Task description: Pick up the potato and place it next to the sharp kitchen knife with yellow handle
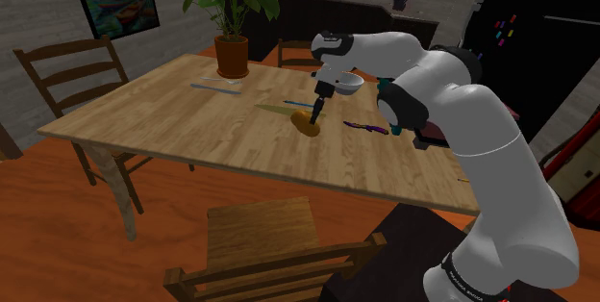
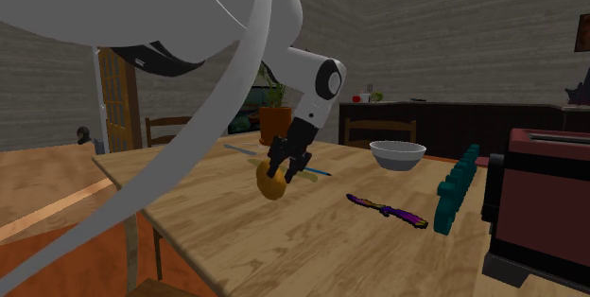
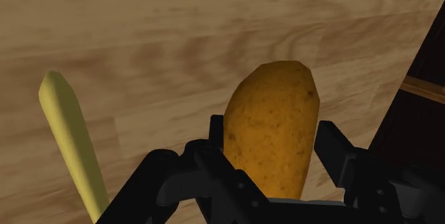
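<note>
A brown, speckled potato [image 3: 274,130] stands on end between my two black fingers, and my gripper [image 3: 271,155] is shut on it. In the shoulder view the potato [image 1: 308,125] is at the tabletop near the middle of the wooden table [image 1: 173,122], under the gripper [image 1: 314,114]. The knife's yellow handle [image 3: 71,144] lies on the wood right beside the potato. That knife [image 1: 276,109] lies just to the shoulder view's left of the potato. From the second exterior view the potato [image 2: 271,182] hangs below the gripper [image 2: 281,167].
A purple knife [image 1: 365,127] lies to the shoulder view's right of the potato, a white bowl [image 1: 348,83] behind it. A potted plant [image 1: 231,55] and another knife [image 1: 216,86] stand farther back. A teal rack [image 2: 456,191] and red toaster [image 2: 541,205] occupy the table's end. Chairs [image 1: 279,252] surround it.
</note>
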Controlling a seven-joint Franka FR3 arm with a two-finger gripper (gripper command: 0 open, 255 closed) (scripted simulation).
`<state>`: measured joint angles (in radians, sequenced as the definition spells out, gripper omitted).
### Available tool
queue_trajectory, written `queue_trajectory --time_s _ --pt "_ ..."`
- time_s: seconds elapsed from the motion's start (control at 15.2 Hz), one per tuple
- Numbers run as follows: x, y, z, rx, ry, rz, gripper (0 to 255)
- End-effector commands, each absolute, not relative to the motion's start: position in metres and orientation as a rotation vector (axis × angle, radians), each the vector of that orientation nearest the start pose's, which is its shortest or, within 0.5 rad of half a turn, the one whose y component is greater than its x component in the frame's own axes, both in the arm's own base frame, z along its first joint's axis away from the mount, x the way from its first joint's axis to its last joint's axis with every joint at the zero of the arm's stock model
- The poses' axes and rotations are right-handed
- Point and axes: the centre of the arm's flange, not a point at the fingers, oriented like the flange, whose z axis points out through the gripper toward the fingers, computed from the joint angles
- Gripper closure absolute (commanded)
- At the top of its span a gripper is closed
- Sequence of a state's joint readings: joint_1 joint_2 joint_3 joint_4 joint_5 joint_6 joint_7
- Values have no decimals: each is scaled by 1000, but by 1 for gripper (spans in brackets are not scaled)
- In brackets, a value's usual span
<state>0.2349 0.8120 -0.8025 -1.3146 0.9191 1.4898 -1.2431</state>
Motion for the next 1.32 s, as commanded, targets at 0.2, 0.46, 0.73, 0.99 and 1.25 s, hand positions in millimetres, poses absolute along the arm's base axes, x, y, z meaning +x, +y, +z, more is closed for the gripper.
queue_trajectory --time_s 0.2,0.46,0.73,0.99,1.25 --pt "675 -163 316 -2496 -786 -10 0" --pt "675 -163 317 -2496 -786 -10 0" --pt "682 -187 360 -2496 -786 -10 0" --pt "682 -187 360 -2496 -786 -10 0" --pt "682 -187 360 -2496 -786 -10 0"
